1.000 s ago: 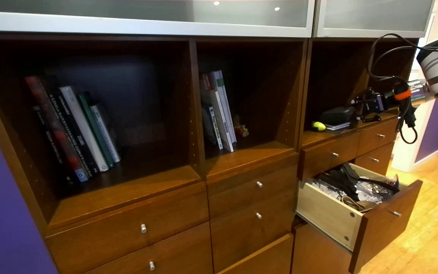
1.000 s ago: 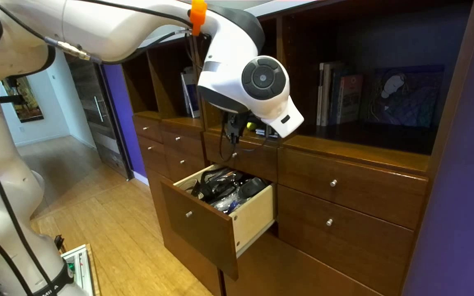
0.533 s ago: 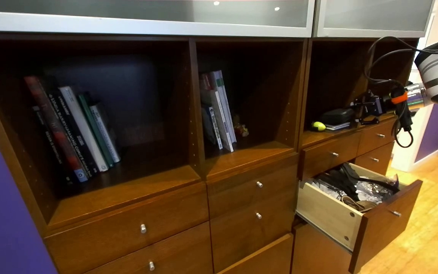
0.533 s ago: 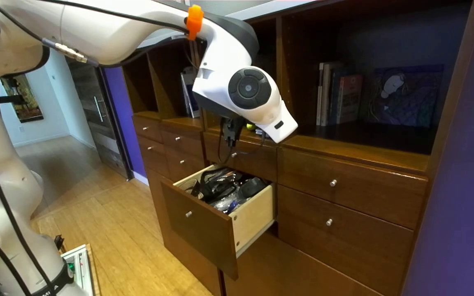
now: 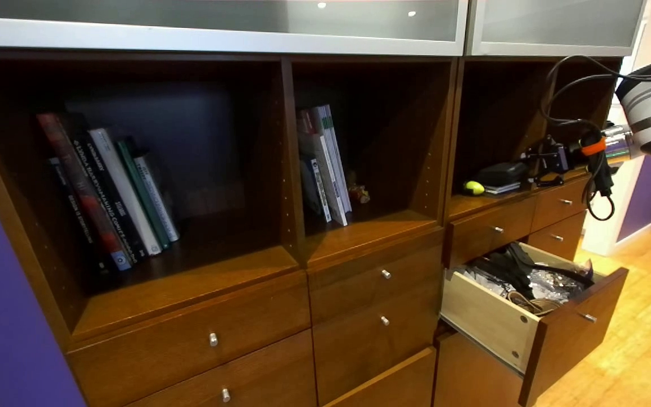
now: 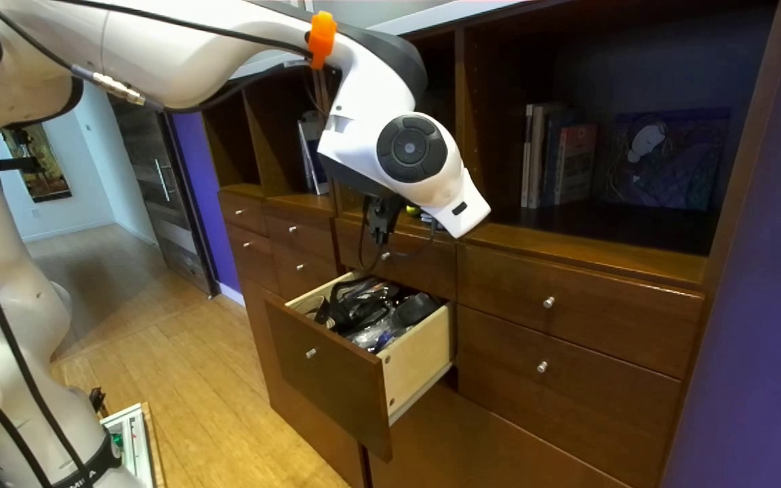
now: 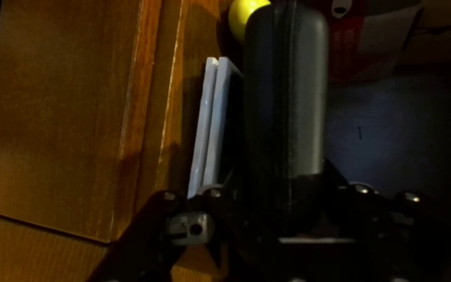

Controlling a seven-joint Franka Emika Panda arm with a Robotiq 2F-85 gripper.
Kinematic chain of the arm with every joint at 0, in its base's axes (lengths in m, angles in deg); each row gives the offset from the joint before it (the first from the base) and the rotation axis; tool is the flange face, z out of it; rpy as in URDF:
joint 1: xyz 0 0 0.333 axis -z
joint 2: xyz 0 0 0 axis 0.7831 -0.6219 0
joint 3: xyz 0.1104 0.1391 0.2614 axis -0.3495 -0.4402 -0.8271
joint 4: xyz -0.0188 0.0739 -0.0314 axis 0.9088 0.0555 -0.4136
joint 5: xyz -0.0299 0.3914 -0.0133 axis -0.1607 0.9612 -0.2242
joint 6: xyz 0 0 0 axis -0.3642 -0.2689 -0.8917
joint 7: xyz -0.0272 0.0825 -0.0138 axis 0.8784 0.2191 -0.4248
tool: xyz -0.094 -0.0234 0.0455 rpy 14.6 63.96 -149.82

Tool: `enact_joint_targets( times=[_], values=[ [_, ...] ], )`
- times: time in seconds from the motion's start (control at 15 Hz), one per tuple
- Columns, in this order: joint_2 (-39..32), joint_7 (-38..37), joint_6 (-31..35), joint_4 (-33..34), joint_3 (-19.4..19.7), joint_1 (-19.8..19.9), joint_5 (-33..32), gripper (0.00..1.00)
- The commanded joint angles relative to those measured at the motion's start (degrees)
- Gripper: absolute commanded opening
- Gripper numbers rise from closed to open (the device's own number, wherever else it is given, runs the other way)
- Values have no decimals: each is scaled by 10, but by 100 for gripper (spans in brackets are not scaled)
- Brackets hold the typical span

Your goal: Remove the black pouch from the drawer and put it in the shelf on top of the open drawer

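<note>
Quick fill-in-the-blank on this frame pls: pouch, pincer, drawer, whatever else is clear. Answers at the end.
1. In the wrist view, the pincer has the pouch ____ its two fingers.
2. In that view, ____ slabs with pale edges show left of the pouch.
3. The cluttered drawer is not shut but ____.
4. In an exterior view, the band on the white arm is coloured ____.

Missing words: between; two; open; orange.

Black pouch (image 7: 286,98) in the wrist view, its near end lost in darkness at the claw (image 7: 282,194)
</note>
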Motion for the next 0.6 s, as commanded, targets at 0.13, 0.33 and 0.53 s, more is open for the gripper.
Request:
enact_joint_targets(
  times=[0.13,0.33,0.53],
  values=[
    [22,-13,27,-20,-2,-4,14,22],
    [35,-22,44,-33,-5,-7,29,22],
    [57,-30,86,-56,-13,-14,35,22]
  ],
)
